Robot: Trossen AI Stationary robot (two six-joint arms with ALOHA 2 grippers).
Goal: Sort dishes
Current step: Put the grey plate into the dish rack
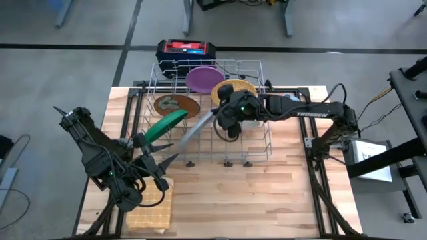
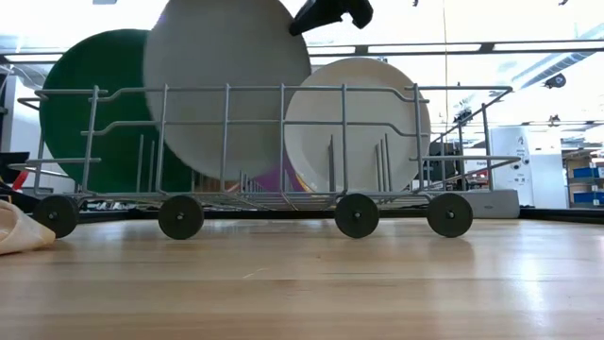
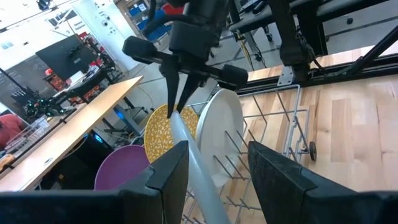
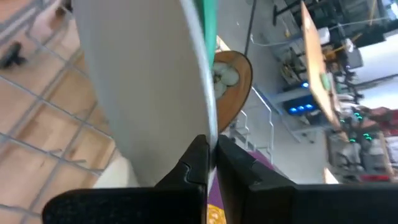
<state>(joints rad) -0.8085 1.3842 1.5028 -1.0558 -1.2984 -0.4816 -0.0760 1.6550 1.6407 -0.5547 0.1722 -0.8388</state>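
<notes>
Grey plate rim pinched by right tool, edge-on overhead, broad at table level

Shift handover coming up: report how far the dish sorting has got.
Done: purple plate, yellow plate, brown plate, white plate and green plate stand in the rack. In hand: right gripper pinches the grey plate's rim over the rack. Left: seat and release it. Left gripper waits open.

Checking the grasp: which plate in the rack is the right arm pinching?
The grey plate: the right gripper has its jaws shut on its rim, unlike the green plate beside it.
</notes>
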